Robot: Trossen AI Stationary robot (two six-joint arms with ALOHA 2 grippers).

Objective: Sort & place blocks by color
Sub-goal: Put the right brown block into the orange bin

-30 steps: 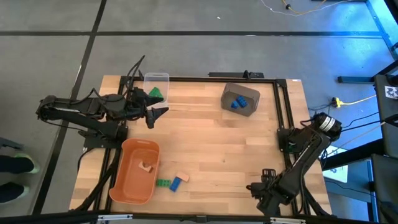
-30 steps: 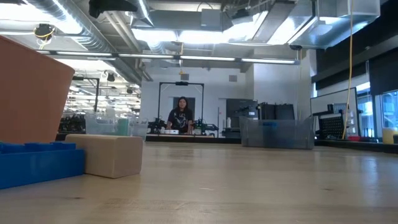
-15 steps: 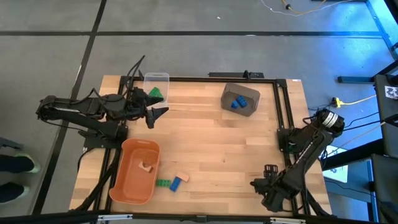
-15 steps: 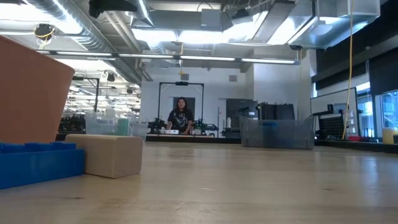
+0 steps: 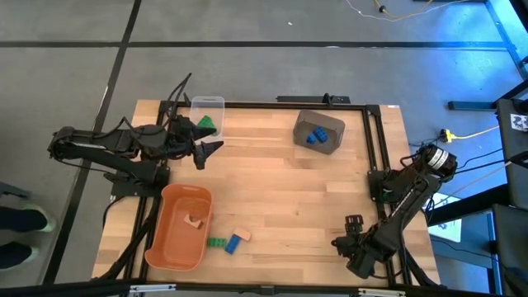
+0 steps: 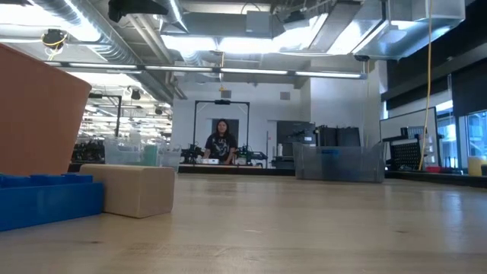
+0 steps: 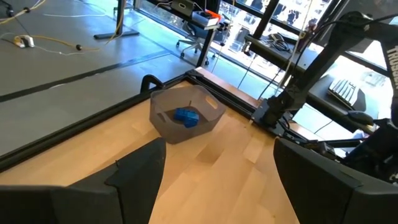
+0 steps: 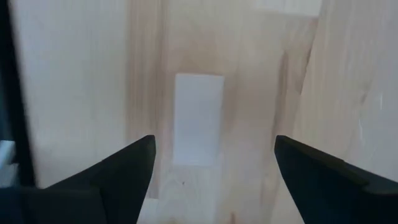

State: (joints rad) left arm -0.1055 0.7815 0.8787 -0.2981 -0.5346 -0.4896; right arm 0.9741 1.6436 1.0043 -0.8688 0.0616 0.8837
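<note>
Beside the orange tub (image 5: pixel 177 227), loose blocks (image 5: pixel 233 242) (green, blue, tan); both tools parted

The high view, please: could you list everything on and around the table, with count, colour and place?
Clear bin: one, far left edge of the table, green blocks inside.
Dark grey bin: one, far centre-right, blue blocks inside.
Orange tub: one, near left, a tan block inside.
Loose blocks: three beside the orange tub, one green, one blue, one tan.
Table: one, pale wood.
People: two, one at the left edge of the high view, one far back in the room, low view only.
Left gripper: open, beside the clear bin.
Right gripper: open, near right corner, over a pale block.
</note>
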